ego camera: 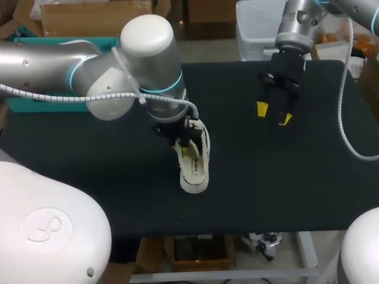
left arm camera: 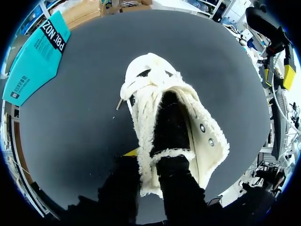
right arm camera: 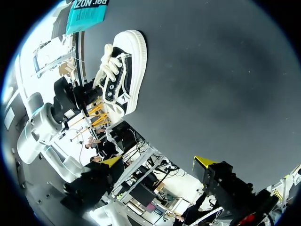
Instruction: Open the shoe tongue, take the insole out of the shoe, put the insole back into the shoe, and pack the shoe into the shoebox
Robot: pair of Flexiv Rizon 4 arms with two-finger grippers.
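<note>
Shoe (ego camera: 194, 164) is lying at frame centre on the table (ego camera: 284, 189), heel toward the lower edge. Left arm is entering from the left, wrist pointing down. Left gripper (ego camera: 183, 136) is clamping the shoe's wall forward of the heel, one finger inside. Right gripper (ego camera: 273, 113) is hanging upper right, jaws apart. Box (ego camera: 41, 105) is sitting upper left.

Left gripper (ego camera: 180, 141) low, clamped on shoe (ego camera: 194, 171); right gripper (ego camera: 273, 113) raised, spread.
</note>
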